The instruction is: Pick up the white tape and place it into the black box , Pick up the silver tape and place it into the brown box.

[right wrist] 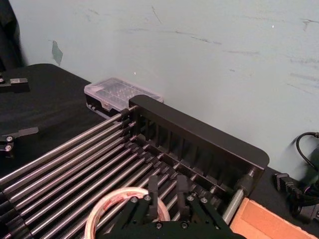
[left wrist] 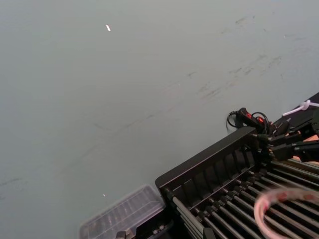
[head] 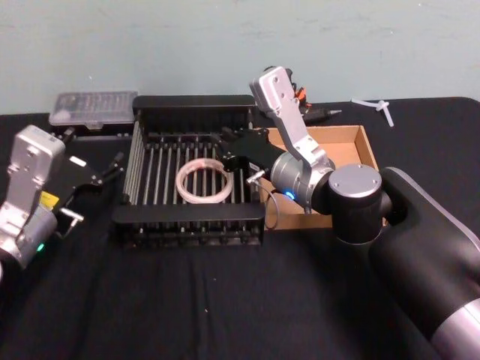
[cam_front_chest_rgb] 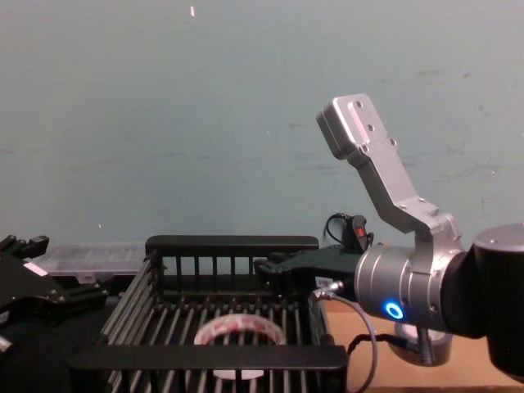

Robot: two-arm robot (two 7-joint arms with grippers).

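White tape [head: 202, 182] lying flat on the slatted floor of the black box [head: 193, 107]. Right gripper [right wrist: 167, 191] poised over the ring's right edge, slightly open, holding nothing. Best raised straight up past the crate rim before swinging aside, so no finger snags a bar. Left gripper [head: 105, 171] parked left of the crate over the bench [head: 225, 300], spread. Brown box [head: 352, 139] just beside the crate's right. Counted: one white tape, one black box, one brown box, two grippers.

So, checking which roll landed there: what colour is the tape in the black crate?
White tape, reddish inner print; head view.
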